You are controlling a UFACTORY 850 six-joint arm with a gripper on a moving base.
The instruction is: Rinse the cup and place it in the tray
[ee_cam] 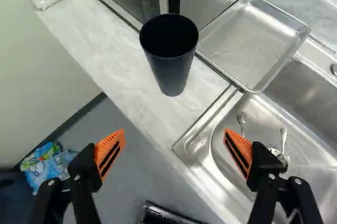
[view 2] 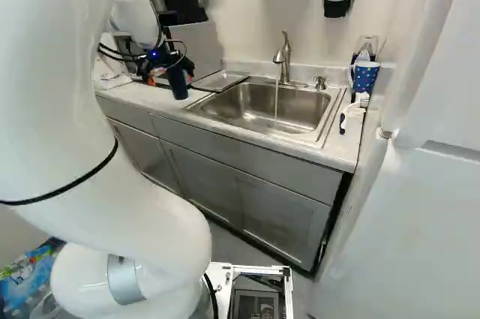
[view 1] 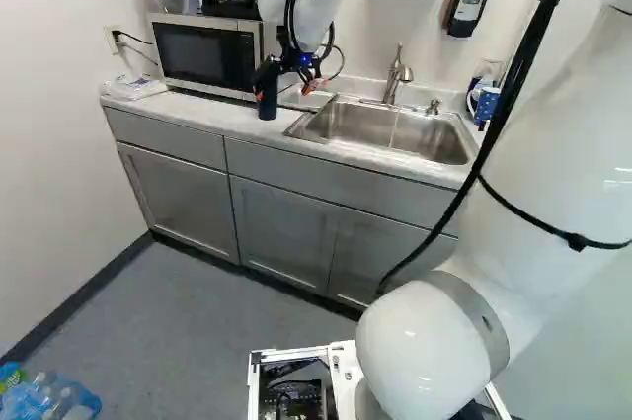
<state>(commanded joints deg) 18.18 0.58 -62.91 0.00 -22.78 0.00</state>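
Observation:
A dark blue cup (view 1: 268,96) stands upright on the counter between the microwave and the sink; its open top shows in the wrist view, where the cup (ee_cam: 171,68) is ahead of the fingers. My gripper (view 1: 285,90) is close by the cup. Seen from the wrist, the gripper (ee_cam: 175,140) has its orange-padded fingers spread wide, with nothing between them. A shallow metal tray (ee_cam: 247,45) lies beside the cup, at the sink's back corner. Water runs from the faucet (view 2: 282,60) into the steel sink (view 2: 259,105).
Spoons (ee_cam: 241,120) lie in the sink. Right of it, a dotted blue mug (view 2: 365,75) and a white-handled brush (view 2: 351,111) are on the counter. A microwave (view 1: 205,54) stands behind the cup. Packed bottles (view 1: 47,398) are on the floor. Cabinets (view 1: 178,188) front the counter.

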